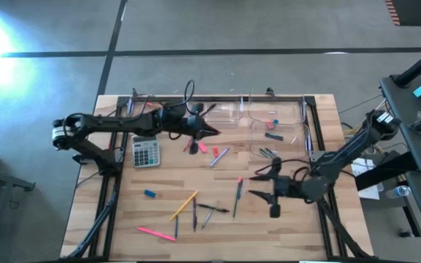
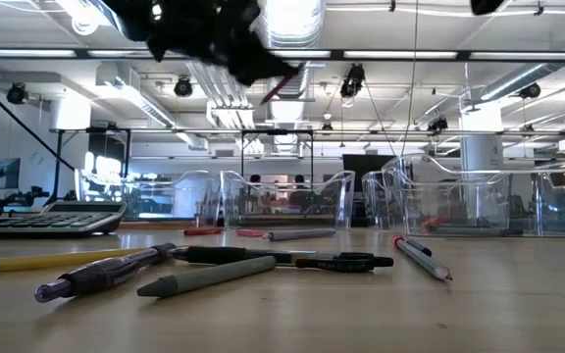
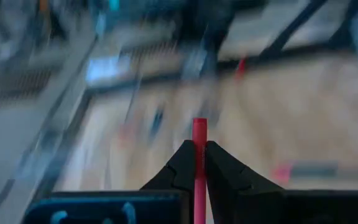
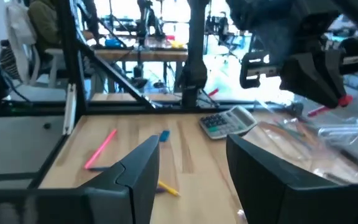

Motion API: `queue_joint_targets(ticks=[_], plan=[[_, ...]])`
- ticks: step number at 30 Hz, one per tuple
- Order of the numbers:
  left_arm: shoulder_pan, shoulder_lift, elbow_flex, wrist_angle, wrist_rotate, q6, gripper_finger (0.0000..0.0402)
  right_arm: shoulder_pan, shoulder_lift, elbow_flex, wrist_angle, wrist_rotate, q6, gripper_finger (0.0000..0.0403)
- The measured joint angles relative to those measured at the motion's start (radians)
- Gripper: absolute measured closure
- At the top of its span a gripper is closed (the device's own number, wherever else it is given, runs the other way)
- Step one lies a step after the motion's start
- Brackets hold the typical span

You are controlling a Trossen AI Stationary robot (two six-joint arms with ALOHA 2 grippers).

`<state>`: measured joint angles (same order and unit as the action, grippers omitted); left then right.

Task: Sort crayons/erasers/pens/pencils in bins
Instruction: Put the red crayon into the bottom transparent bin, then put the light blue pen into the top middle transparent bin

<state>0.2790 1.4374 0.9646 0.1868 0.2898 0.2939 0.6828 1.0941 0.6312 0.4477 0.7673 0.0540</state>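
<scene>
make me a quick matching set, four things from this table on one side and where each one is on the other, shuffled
Things:
1. red pencil
2. calculator
3. blue eraser
4. right gripper

Places or states:
A. lying alone on the bare wood, toward the table's left front
B. open, holding nothing, just off the bins' near side
C. clamped in the left gripper
D. lying under the left arm

Pairs: 1-C, 2-D, 3-A, 4-B
</scene>
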Motion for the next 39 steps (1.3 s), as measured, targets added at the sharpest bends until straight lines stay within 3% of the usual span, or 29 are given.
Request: queue_joint_targets(ticks=[6,11,21,31,39], plan=[[-0.043,0.143,0.131,0.140,0.017,-0.008,0.0399,0.047,-0.140,-0.008,-0.113,0.036,-0.074,0.0227],[-0.051,0.310,0.293,0.201,0.019,-0.025,0.0399,0.048,-0.247,-0.009,-0.254,0.152,-0.112,0.0227],[-0.050,0.618,0.545,0.364,0.105,-0.185,0.0396,0.052,-0.456,-0.015,-0.470,0.179,-0.081,0.0227],[-0.053,0.750,0.589,0.364,0.126,-0.238,0.0388,0.050,-0.479,-0.017,-0.462,0.176,-0.157,0.0227],[-0.053,0.768,0.600,0.379,0.115,-0.239,0.0320,0.049,-0.479,0.022,-0.465,0.177,-0.289,0.0227]])
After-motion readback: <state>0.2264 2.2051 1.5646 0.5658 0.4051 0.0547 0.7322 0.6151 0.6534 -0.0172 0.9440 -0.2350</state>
